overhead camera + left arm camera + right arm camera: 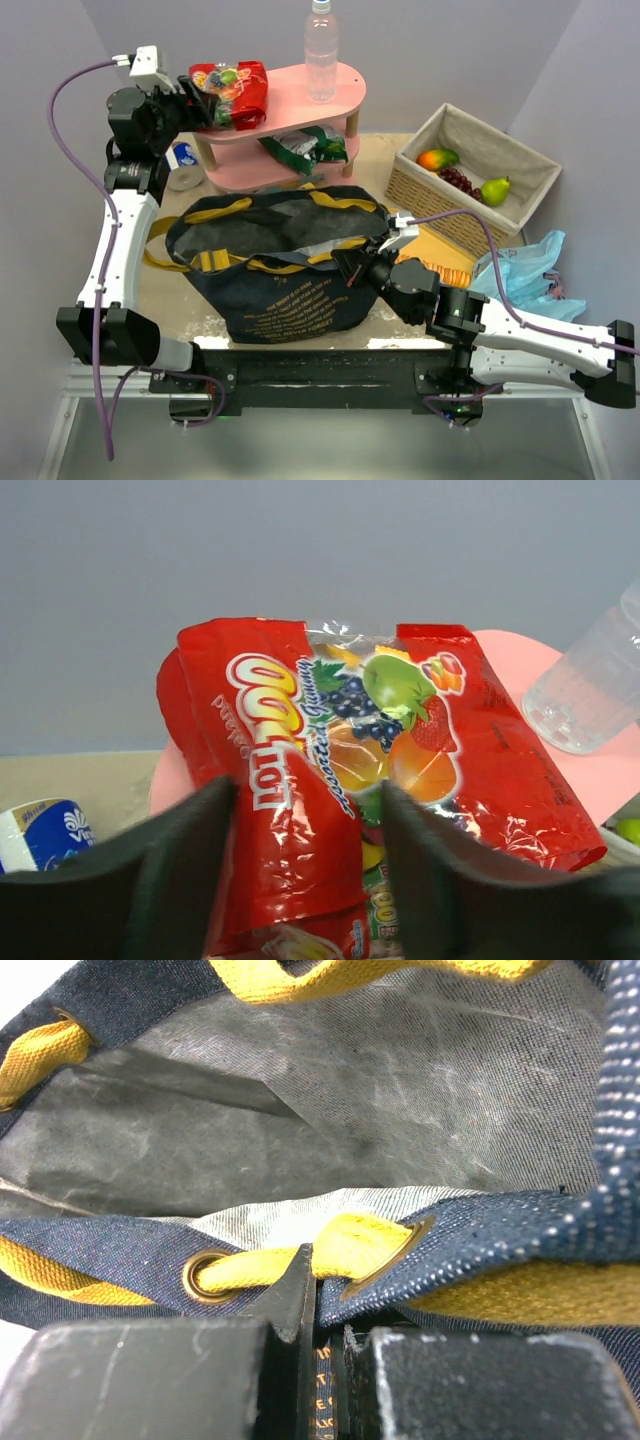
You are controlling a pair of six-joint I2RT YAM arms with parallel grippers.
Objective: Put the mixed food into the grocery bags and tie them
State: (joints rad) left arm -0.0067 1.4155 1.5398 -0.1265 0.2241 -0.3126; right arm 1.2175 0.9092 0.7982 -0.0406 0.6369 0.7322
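Observation:
The red multi-pack of snacks (235, 90) (330, 740) lies on the top of the pink shelf (290, 105). My left gripper (198, 100) (310, 790) stands open, its fingers astride the pack's near end. A clear water bottle (321, 55) (590, 690) stands upright to the right of the pack. The navy denim tote (280, 290) lies open in the middle of the table. My right gripper (385, 245) (315, 1260) is shut on the tote's rim (480, 1235) beside an eyelet with the yellow handle (370, 1240) through it. A light-blue plastic bag (525, 270) lies at the right.
A green crisp bag (310, 148) sits on the lower shelf. The wicker basket (425, 195) at the back right holds a mango (437, 158), grapes (458, 180) and a pear (495, 190). Orange bread (445, 255) lies beside the tote. A blue-and-white tub (185, 160) stands left of the shelf.

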